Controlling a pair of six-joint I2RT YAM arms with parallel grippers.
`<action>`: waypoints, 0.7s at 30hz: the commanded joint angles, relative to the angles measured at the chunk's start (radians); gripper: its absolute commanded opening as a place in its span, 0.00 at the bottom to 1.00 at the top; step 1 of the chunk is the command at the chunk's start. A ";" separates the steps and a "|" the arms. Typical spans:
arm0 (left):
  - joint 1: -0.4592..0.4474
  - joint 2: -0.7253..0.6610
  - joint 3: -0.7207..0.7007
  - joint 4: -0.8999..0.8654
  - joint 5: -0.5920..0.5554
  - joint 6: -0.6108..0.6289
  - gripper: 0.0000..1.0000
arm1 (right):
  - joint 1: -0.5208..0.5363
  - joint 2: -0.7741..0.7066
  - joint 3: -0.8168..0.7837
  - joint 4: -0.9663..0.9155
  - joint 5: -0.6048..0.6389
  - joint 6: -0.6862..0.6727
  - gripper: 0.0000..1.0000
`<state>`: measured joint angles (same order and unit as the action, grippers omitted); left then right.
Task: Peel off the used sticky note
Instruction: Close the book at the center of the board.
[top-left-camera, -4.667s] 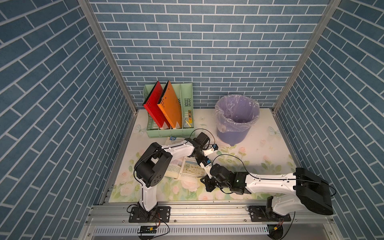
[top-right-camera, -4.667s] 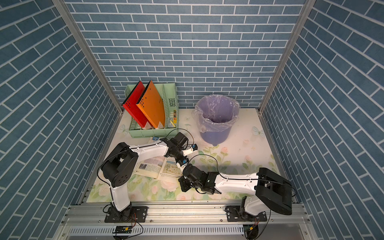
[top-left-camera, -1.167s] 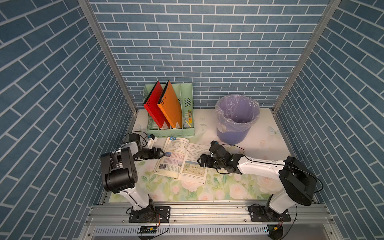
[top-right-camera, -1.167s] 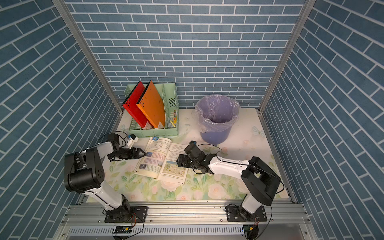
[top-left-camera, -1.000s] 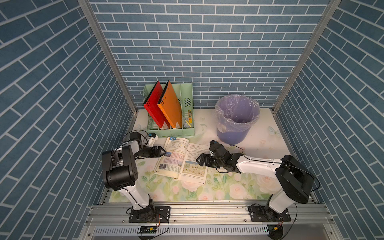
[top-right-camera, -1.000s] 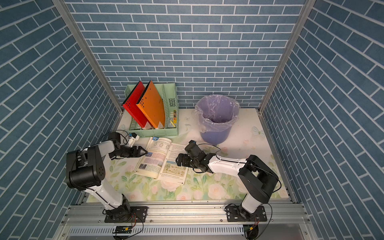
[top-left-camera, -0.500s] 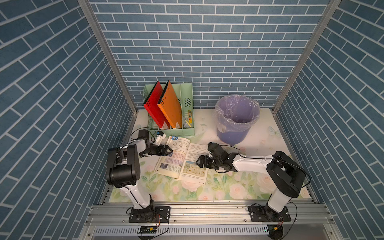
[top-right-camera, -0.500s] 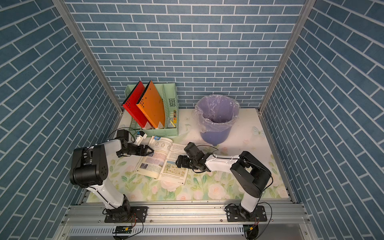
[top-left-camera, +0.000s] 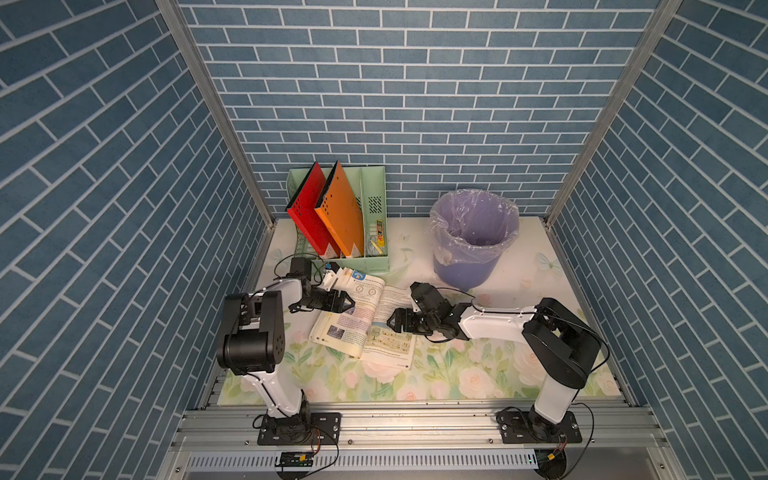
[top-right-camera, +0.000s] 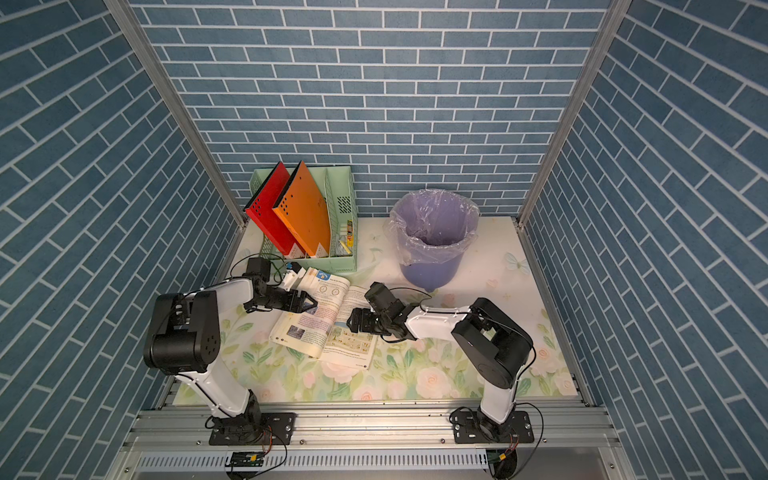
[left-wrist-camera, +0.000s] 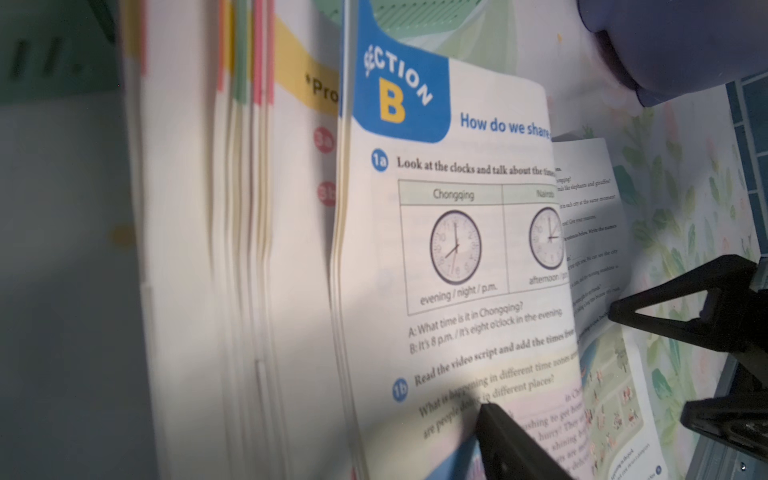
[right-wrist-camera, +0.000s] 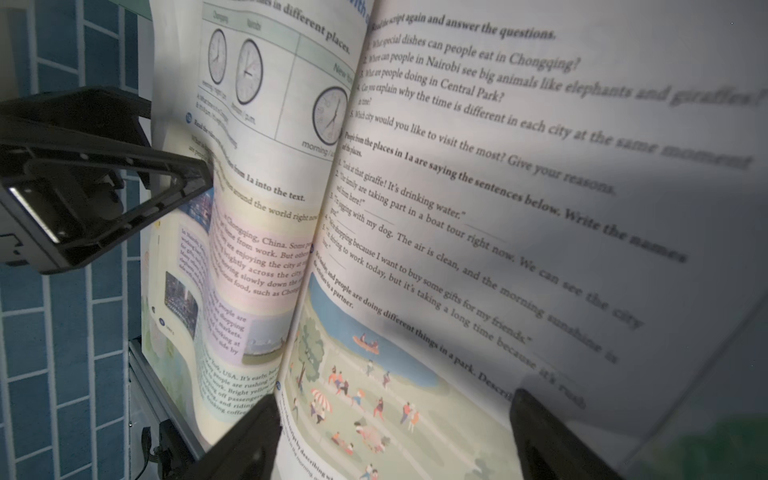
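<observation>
Right gripper (right-wrist-camera: 395, 397): jaws spread wide with nothing between them, held low over the right-hand page of the open textbook (top-left-camera: 365, 328). Left gripper (top-left-camera: 348, 302): jaws apart, at the outer edge of the left-hand page. In the left wrist view one finger (left-wrist-camera: 511, 440) lies against that page beside a sheaf of raised leaves; whether any leaf sits between the jaws cannot be told. Sticky note: cannot be made out on the open spread in any view, so its position cannot be told. Textbook: lies open on the floral table cover (top-left-camera: 457, 374), between the two arms. Behind it, by the back wall: a green file organiser (top-left-camera: 376, 195) holding a red folder (top-left-camera: 309, 216) and an orange folder (top-left-camera: 343, 212), both leaning. Beside the organiser: an upright purple bin (top-left-camera: 473, 249) with a clear liner.
</observation>
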<state>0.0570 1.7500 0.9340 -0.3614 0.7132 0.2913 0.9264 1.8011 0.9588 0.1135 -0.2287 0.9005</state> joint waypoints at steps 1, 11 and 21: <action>-0.036 -0.005 -0.034 -0.108 0.074 0.016 0.81 | -0.002 0.070 0.017 -0.003 -0.054 -0.028 0.87; -0.068 -0.024 0.003 -0.274 0.288 0.152 0.80 | -0.003 0.066 0.007 0.070 -0.101 -0.017 0.86; -0.144 -0.034 0.062 -0.350 0.380 0.213 0.78 | -0.020 -0.011 -0.114 0.168 -0.119 0.021 0.86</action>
<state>-0.0536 1.7279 0.9615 -0.6441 1.0264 0.4606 0.9134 1.8038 0.8856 0.2829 -0.3233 0.8940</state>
